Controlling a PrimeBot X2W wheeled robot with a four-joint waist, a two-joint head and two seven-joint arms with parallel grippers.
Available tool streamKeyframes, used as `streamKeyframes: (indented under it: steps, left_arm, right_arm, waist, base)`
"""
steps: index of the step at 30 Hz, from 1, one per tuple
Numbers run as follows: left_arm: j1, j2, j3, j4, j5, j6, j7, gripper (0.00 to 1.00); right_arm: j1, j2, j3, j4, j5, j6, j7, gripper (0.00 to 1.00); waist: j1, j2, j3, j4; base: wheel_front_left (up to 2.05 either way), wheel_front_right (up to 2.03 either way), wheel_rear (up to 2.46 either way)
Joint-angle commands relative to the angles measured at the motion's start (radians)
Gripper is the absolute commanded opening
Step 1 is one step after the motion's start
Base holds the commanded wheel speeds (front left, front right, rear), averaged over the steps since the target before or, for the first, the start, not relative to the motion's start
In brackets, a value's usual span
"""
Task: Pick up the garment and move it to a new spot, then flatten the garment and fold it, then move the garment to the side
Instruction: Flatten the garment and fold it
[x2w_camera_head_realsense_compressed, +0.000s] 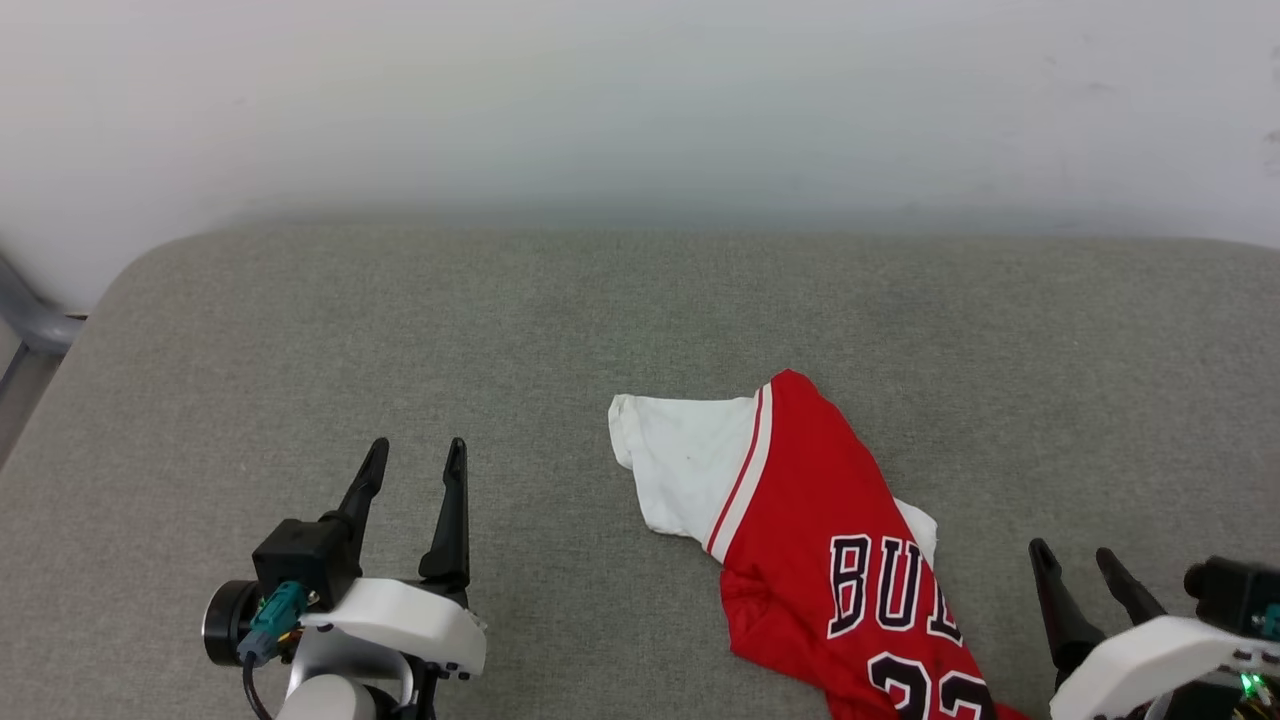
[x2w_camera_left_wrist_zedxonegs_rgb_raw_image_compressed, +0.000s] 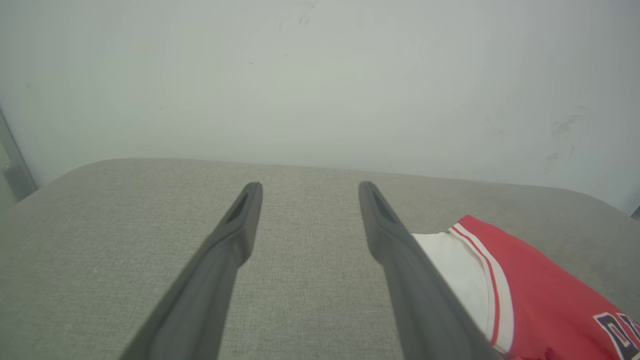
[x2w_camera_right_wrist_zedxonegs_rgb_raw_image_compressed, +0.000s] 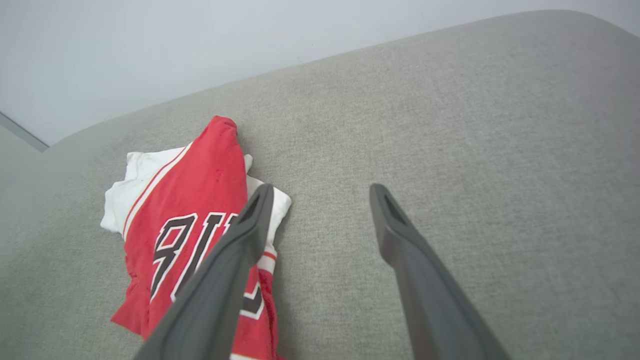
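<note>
The garment (x2w_camera_head_realsense_compressed: 800, 520) is a red jersey with a white sleeve, striped trim and black lettering. It lies bunched and skewed on the grey cushion, right of centre, running off the bottom edge of the head view. My left gripper (x2w_camera_head_realsense_compressed: 412, 455) stands open at the lower left, well apart from the cloth, nothing between its fingers. My right gripper (x2w_camera_head_realsense_compressed: 1077, 552) is open at the lower right, just right of the garment. In the right wrist view the garment (x2w_camera_right_wrist_zedxonegs_rgb_raw_image_compressed: 190, 200) lies left of the open gripper (x2w_camera_right_wrist_zedxonegs_rgb_raw_image_compressed: 322, 192). The left wrist view shows the garment (x2w_camera_left_wrist_zedxonegs_rgb_raw_image_compressed: 525, 295) right of the gripper (x2w_camera_left_wrist_zedxonegs_rgb_raw_image_compressed: 307, 190).
The grey upholstered cushion (x2w_camera_head_realsense_compressed: 300, 330) spans the work area, with a rounded far-left corner. A pale wall (x2w_camera_head_realsense_compressed: 640, 100) rises behind its far edge. A grey metal bar (x2w_camera_head_realsense_compressed: 30, 310) stands beyond the left corner. Bare fabric stretches left of and beyond the garment.
</note>
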Motion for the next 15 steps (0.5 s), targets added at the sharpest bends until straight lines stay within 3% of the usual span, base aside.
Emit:
streamKeyframes:
  steps: [1, 9, 15]
  left_arm:
    - [-0.019, 0.003, 0.0, -0.008, 0.001, 0.002, -0.005, 1.0]
    - [-0.069, -0.008, -0.023, -0.019, 0.013, -0.012, -0.012, 1.0]
    - [-0.118, -0.021, -0.036, -0.011, 0.023, -0.027, -0.019, 1.0]
  right_arm:
    - [-0.054, -0.007, -0.017, 0.04, -0.012, -0.001, 0.045, 1.0]
    - [-0.241, -0.128, 0.056, 0.177, -0.005, -0.001, 0.292, 1.0]
    - [-0.354, -0.225, 0.216, 0.239, 0.037, -0.001, 0.463, 1.0]
  waist:
    - [0.0001, 0.0, 0.021, 0.013]
    - [0.0001, 0.0, 0.103, 0.058]
    - [0.0001, 0.0, 0.169, 0.091]
  base:
    - [0.0, 0.0, 0.0]
    - [0.0, 0.0, 0.0]
    - [0.0, 0.0, 0.0]
